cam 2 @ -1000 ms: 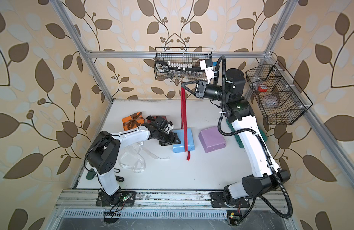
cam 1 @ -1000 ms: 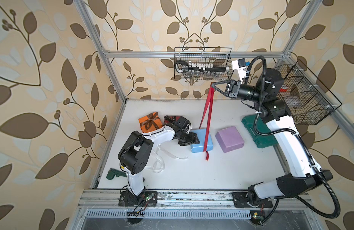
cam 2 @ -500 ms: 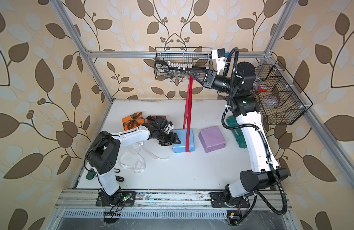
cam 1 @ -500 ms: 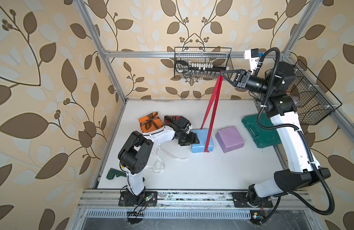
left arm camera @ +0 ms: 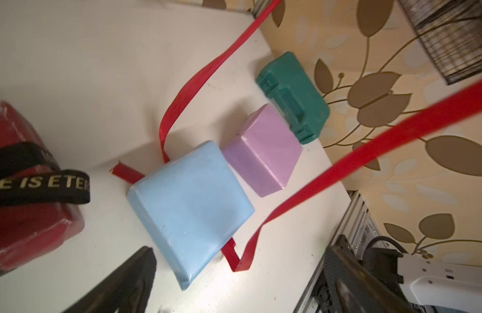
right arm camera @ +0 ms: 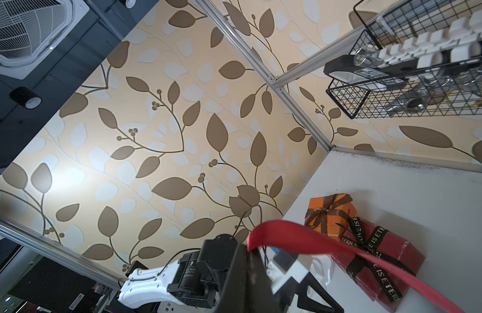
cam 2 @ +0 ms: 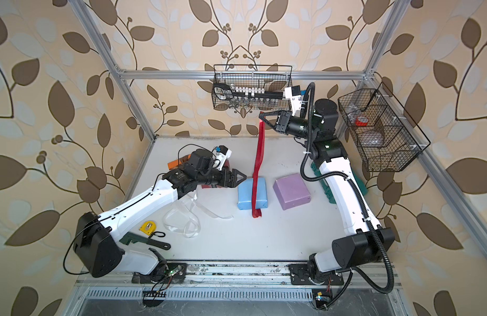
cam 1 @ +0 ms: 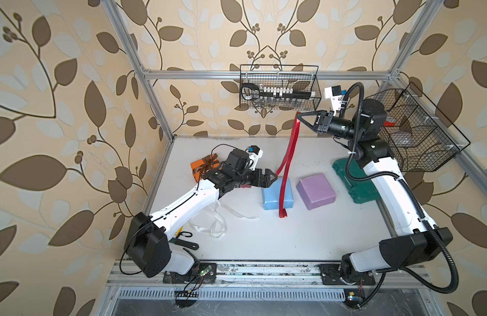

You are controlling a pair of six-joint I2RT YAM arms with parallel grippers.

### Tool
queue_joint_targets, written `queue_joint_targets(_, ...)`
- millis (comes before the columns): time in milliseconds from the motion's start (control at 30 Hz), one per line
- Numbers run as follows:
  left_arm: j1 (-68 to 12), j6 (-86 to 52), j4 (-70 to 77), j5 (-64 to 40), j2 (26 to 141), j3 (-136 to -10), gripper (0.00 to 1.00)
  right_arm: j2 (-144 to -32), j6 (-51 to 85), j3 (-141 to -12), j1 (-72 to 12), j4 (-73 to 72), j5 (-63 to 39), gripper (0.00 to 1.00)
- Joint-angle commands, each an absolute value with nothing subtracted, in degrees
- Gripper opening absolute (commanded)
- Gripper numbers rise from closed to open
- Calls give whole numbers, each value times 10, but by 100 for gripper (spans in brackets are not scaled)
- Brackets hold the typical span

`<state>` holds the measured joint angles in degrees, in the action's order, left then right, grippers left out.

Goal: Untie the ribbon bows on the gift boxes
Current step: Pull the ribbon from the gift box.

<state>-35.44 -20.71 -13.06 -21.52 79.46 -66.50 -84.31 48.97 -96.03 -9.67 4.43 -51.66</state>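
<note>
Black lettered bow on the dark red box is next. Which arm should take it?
Left. The left gripper is open and empty beside the dark red paper-wrapped box with its black lettered satin bow; the right gripper is raised high, shut on the red satin ribbon.

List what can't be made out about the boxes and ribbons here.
- dark red box: cut off by the left wrist view's edge; in both top views almost all of it is behind the left arm.
- black ribbon: its lettering runs out of the left wrist view.
- red ribbon: its run beneath the light blue box is hidden.
- green case: partly behind the right arm.
</note>
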Motion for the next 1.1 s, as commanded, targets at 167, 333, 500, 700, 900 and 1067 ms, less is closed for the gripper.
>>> queue_joint_targets(167,-404,-94,61,-143,755,-620,99,-810,500,-916,-98,6,-512,0)
queue_joint_targets(333,-405,-59,104,-147,797,-661,99,-800,507,-896,-113,-7,-510,0)
queue_joint_targets(500,-408,-60,137,-154,843,-694,99,-800,504,-893,-116,-2,-512,0)
queue_joint_targets(700,-408,-45,179,-126,887,-731,99,-786,513,-874,-129,-19,-512,0)
queue_joint_targets(900,-408,-10,226,-99,948,-786,99,-775,546,-861,-134,-39,-525,0)
queue_joint_targets(1067,-405,26,231,-54,999,-839,99,-761,549,-855,-136,-37,-527,0)
